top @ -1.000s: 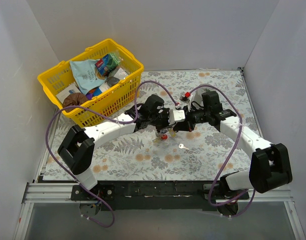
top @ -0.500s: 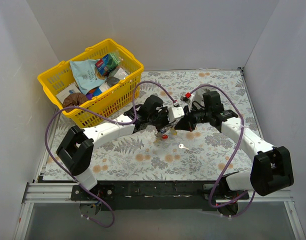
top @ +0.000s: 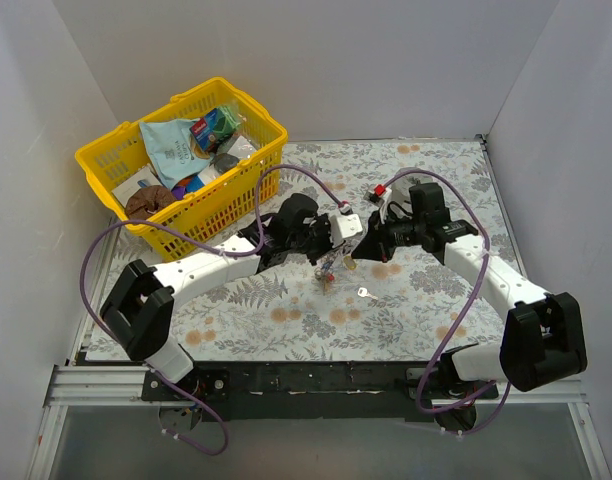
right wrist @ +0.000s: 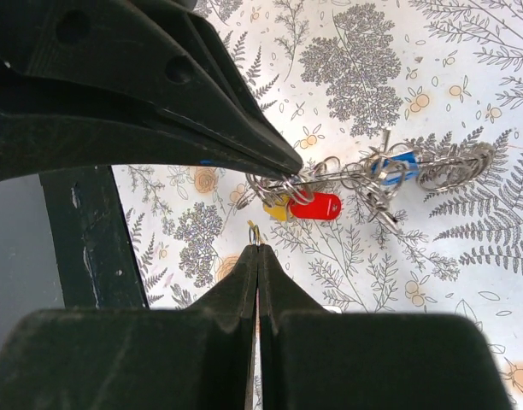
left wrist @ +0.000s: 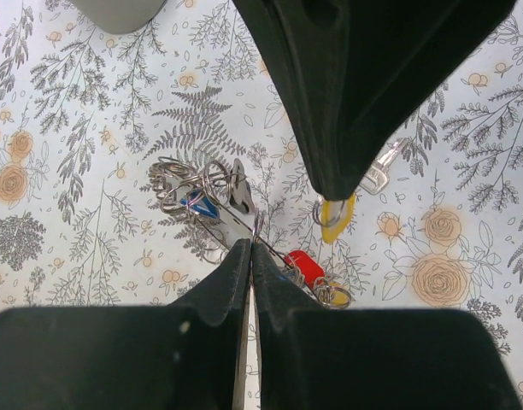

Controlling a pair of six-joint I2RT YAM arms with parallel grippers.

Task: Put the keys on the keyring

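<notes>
My left gripper (top: pixel 332 248) is shut on the thin wire loop (left wrist: pixel 255 224) of the keyring (left wrist: pixel 178 182) and holds the bunch (top: pixel 329 268) just above the table. On the loop hang a blue key (left wrist: pixel 198 205), a plain silver key (left wrist: pixel 238 191) and a red key (left wrist: pixel 302 266). The keyring (right wrist: pixel 454 166), the blue key (right wrist: pixel 395 166) and the red key (right wrist: pixel 317 206) also show in the right wrist view. My right gripper (top: pixel 357 250) is shut on the small ring of a yellow key (left wrist: pixel 337 219), tip to tip with the left gripper. A white key (top: pixel 364 292) lies on the table.
A yellow basket (top: pixel 106 150) full of packets stands at the back left. A small red part sits on the right wrist. Purple cables arch over both arms. White walls close in three sides.
The left arm has swung lower and leftward at its elbow. Both grippers have stayed shut and close together, shifting slightly away from me with the bunch.
</notes>
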